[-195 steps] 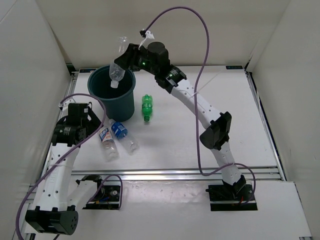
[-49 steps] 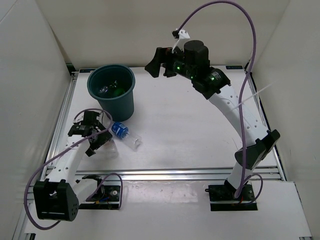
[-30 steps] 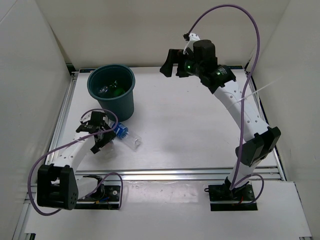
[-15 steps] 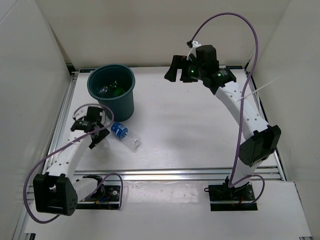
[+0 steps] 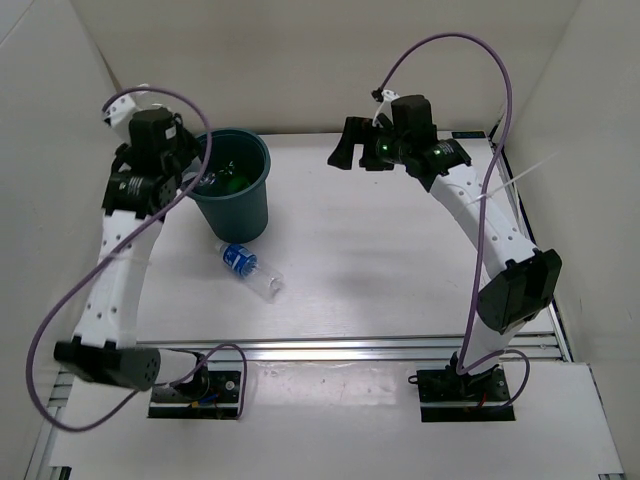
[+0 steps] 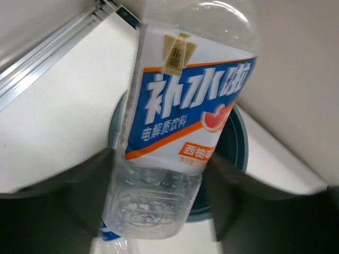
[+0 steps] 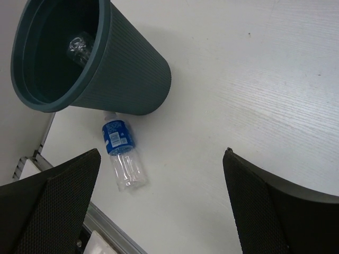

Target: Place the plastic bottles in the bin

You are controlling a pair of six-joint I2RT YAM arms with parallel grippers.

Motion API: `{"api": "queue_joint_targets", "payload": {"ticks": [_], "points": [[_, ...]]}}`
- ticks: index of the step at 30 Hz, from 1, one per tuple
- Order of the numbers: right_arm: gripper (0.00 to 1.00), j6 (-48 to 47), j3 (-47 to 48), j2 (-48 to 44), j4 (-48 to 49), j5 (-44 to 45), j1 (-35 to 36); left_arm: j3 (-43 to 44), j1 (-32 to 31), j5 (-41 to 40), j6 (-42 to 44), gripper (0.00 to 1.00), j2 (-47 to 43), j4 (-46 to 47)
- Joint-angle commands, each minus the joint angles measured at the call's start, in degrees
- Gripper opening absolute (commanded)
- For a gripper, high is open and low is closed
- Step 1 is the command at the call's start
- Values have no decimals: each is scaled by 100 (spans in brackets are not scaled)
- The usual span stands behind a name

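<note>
My left gripper (image 6: 159, 161) (image 5: 195, 165) is shut on a clear bottle with a white, blue and orange label (image 6: 185, 121), holding it up over the dark teal bin (image 6: 239, 159) (image 5: 235, 215). In the top view a green bottle (image 5: 234, 180) and a clear bottle (image 7: 79, 46) lie inside the bin. A clear bottle with a blue label (image 5: 245, 268) (image 7: 121, 151) lies on the table in front of the bin. My right gripper (image 7: 161, 153) (image 5: 345, 145) hangs open and empty above the table, right of the bin.
White walls enclose the table on three sides. An aluminium rail (image 5: 350, 345) runs along the near edge and another (image 6: 47, 58) along the left side. Purple cables loop above both arms.
My left arm has risen from the table in front of the bin up to the bin's left rim, carrying the white-label bottle. The right arm has released its bottle into the bin and moved off to the right.
</note>
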Motion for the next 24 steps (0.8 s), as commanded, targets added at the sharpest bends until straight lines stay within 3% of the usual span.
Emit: {"api": "queue_joint_targets", "payload": {"ticks": [1, 3, 8, 11, 13, 16, 19, 24], "points": [[100, 15, -78, -178, 95, -114, -57, 316, -81, 549, 465, 83, 893, 235], [100, -37, -131, -178, 95, -114, -57, 631, -264, 612, 562, 100, 1157, 236], [100, -151, -254, -231, 95, -114, -57, 985, -643, -212, 1037, 100, 825, 236], [100, -205, -315, -169, 147, -315, -57, 258, -705, -827, 1090, 100, 27, 236], [100, -283, -377, -117, 200, -316, -5, -612, -705, -830, 776, 100, -799, 236], [100, -345, -377, -55, 200, -316, 49, -1682, -705, 213, 406, 100, -1782, 236], [100, -293, -316, 68, 200, -316, 101, -2614, -705, 1357, -567, 100, -2434, 183], [100, -292, -368, 121, 148, -263, 101, -3813, -705, 3042, -905, 100, -2692, 709]]}}
